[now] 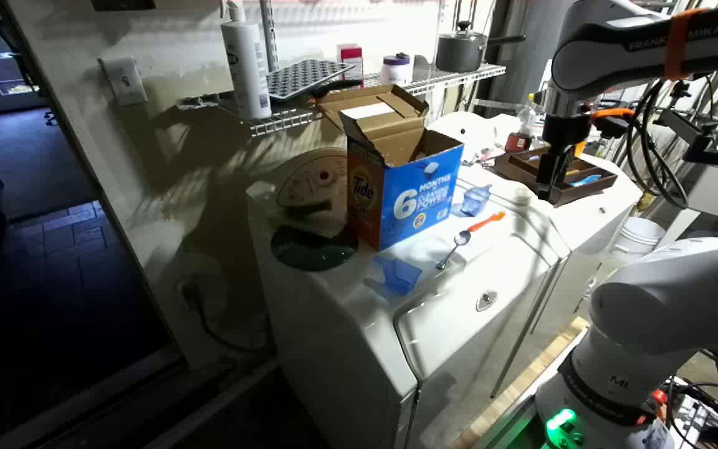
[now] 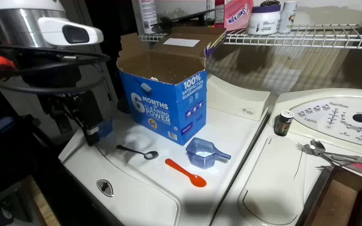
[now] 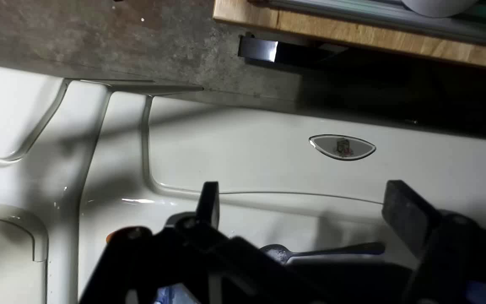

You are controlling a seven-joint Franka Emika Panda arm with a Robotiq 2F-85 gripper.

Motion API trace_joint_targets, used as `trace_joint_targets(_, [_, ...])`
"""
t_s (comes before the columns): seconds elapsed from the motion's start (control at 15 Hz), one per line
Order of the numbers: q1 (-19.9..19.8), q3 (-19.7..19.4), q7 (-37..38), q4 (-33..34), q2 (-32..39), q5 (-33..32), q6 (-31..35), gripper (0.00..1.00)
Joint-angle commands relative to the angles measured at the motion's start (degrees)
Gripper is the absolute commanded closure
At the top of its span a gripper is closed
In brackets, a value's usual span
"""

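steel-grey and slim, the metal spoon (image 3: pixel 327 252) lies nearest my gripper (image 3: pixel 304 200). the two fingers (image 3: pixel 405 215) are spread wide in the wrist view, and i see nothing gripped between them; the spoon shows beyond the tips, apart from them, i judge. it rests on top of the white appliance (image 2: pixel 127 194), handle toward three o'clock in that view and bowl toward nine, with white powder (image 3: pixel 277 255) in the bowl.

in an exterior view, with the metal spoon as hub of the dial, the gripper hangs at ten o'clock, overlapping a blue scoop (image 2: pixel 106 128) behind; i judge it clear of that. a translucent scoop (image 2: pixel 201 161) with something white inside sits at three, an orange spoon (image 2: pixel 184 172) at four, and the tide box (image 2: pixel 156 108) at one.

i'd expect the metal spoon to be light, stiff and hard to break, but slick, and thin against the flat top. mid-handle looks the best place to take hold, one finger on each side of the narrow stem, away from the bowl: the powder looks loose, and i think a tilt or jerk could shed it.
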Motion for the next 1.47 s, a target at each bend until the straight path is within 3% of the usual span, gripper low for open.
trace_joint_targets(0.0, [0.6, -0.5, 0.3, 0.1, -0.1, -0.3, -0.2, 0.0])
trace_joint_targets(0.47, [0.6, -0.5, 0.3, 0.1, -0.1, -0.3, -0.2, 0.0])
trace_joint_targets(0.87, [3.3, 0.1, 10.7, 7.1, 8.6, 13.7, 3.5, 0.0])
trace_joint_targets(1.13, [1.8, 3.0, 20.5, 8.0, 11.6, 16.5, 15.5, 0.0])
trace_joint_targets(1.4, [-1.5, 6.2, 29.9, 7.9, 14.8, 13.3, 27.7, 0.0])
